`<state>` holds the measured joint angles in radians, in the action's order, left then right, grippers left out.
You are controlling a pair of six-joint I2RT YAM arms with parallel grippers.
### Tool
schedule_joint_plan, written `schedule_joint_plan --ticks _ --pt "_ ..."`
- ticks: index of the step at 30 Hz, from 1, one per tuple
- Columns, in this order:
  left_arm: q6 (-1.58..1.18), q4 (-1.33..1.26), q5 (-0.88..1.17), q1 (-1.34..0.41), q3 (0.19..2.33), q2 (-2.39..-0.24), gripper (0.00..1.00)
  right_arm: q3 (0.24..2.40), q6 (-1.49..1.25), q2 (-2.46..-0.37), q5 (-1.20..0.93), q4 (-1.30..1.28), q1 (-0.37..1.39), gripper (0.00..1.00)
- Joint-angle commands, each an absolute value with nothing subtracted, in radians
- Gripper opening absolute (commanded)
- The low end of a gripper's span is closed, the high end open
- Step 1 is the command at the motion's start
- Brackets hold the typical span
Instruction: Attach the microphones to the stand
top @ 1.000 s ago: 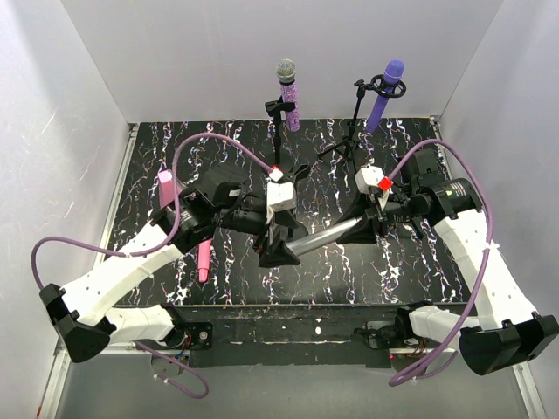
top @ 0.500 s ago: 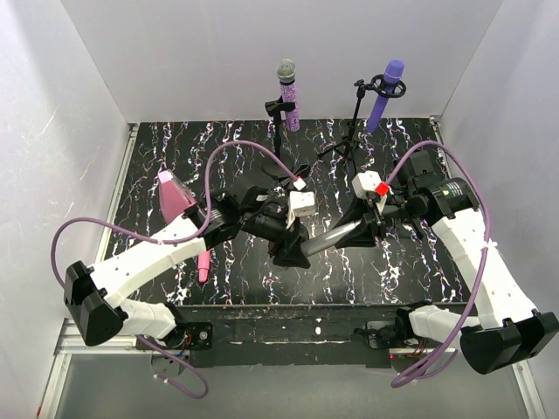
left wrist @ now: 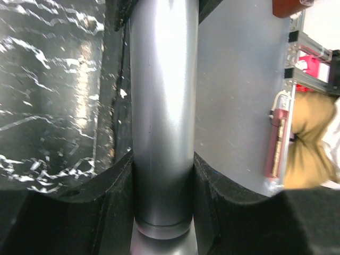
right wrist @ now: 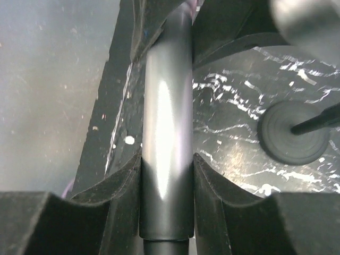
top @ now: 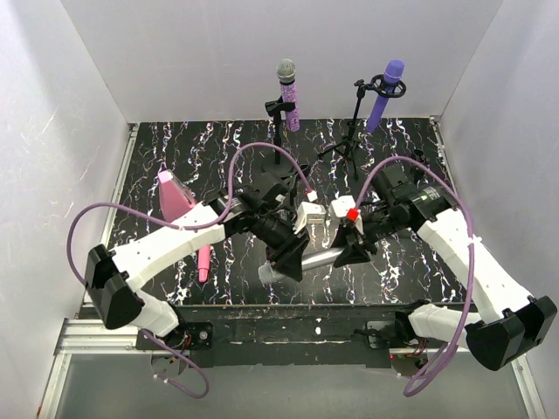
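Note:
Both grippers hold one silver-grey microphone [top: 321, 257] low over the table's near middle. My left gripper [top: 292, 253] is shut on its left part, and the pads press both sides of the barrel [left wrist: 162, 106]. To the right, my right gripper [top: 350, 248] is shut on the same barrel [right wrist: 166, 122]. The glittery pink-purple microphone [top: 288, 98] sits clipped in the left stand [top: 278, 131]. A plain purple microphone [top: 385, 92] sits in the right stand [top: 353, 122]. On the table at the left lies the plain pink microphone [top: 203, 263].
A pink wedge-shaped object [top: 175, 197] stands at the left of the table. Purple cables loop above both arms. A stand's round base [right wrist: 295, 133] lies on the black marbled table [top: 393, 271]. White walls enclose three sides.
My left gripper moved down to the silver-grey microphone and closed on it. The right gripper carried that microphone left and nearer the front edge.

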<state>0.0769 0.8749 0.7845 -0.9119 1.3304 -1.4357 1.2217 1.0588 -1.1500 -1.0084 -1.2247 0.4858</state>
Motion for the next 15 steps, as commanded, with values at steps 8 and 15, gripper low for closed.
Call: schedule_joint_plan --ticks 8,15 --pt "0.008 1.031 0.854 -0.907 1.427 -1.535 0.0 1.109 1.069 -1.192 -0.848 -1.187 0.617 0.41" --pt "-0.025 1.023 0.854 -0.908 1.43 -1.529 0.0 1.094 1.06 -1.197 -0.893 -1.18 0.623 0.52"
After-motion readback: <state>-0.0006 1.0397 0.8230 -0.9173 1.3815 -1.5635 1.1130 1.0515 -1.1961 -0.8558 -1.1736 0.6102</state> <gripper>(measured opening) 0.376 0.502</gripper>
